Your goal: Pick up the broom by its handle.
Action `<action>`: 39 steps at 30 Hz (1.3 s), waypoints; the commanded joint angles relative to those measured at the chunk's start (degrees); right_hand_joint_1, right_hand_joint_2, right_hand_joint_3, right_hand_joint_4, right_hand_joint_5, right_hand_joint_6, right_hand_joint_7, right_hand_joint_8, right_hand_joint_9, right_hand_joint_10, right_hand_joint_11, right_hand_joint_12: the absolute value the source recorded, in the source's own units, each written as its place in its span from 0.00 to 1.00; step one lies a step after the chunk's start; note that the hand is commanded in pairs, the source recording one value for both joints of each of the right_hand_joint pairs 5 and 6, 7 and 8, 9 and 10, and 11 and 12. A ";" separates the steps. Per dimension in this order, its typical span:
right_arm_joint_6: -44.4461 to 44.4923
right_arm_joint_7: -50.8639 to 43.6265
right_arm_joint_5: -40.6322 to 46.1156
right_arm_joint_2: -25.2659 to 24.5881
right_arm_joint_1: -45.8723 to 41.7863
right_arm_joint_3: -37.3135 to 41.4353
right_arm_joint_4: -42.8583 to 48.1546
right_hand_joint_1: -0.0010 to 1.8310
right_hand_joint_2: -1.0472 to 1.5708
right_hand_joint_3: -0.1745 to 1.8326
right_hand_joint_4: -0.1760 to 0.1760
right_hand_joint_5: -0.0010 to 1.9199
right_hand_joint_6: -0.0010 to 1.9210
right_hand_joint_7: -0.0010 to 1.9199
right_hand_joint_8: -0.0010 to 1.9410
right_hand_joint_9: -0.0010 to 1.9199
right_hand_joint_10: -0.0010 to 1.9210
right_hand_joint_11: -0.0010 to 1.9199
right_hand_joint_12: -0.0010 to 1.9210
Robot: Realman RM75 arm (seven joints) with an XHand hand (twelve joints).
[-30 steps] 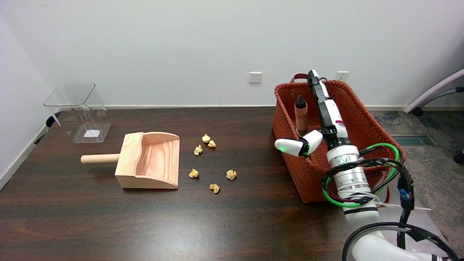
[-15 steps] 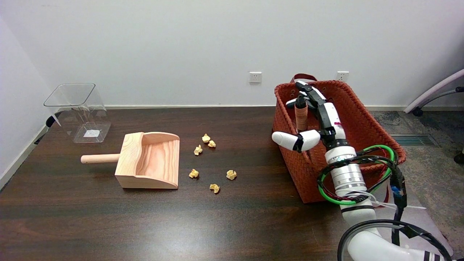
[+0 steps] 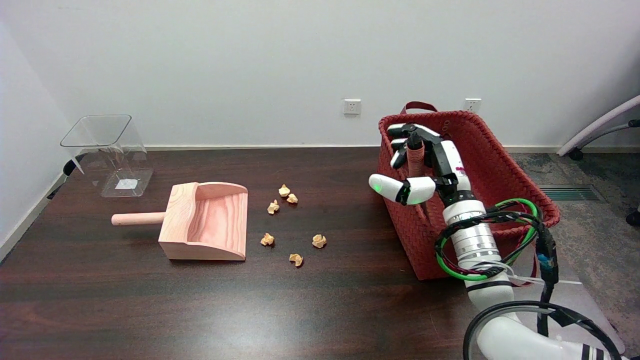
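dustpan (image 3: 206, 221) left of paper scraps (image 3: 291, 225), basket (image 3: 500, 170) right

Office (chair (image 3: 600, 125), wall sockets (image 3: 352, 106))

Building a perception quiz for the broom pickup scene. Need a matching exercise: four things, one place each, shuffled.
Things:
1. broom handle
2. wooden dustpan
3. clear container
4. paper scraps

Places:
A. far left corner of the table
B. standing in the red basket, right hand curling around it
C. scattered mid-table
D. left of the scraps, handle pointing left

Pairs: 1-B, 2-D, 3-A, 4-C
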 commanded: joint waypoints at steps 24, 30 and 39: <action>-3.98 -0.23 1.02 -2.20 2.25 0.44 -2.85 0.67 0.51 0.59 0.50 1.00 1.00 1.00 0.99 1.00 1.00 1.00 1.00; -4.49 -7.44 -0.65 -2.20 2.25 4.47 -5.52 0.70 0.69 0.61 0.50 1.00 1.00 1.00 0.99 1.00 1.00 1.00 1.00; -8.11 -15.53 -3.80 -2.04 2.45 12.61 -11.11 0.71 0.76 0.57 0.50 1.00 1.00 1.00 0.99 1.00 1.00 1.00 1.00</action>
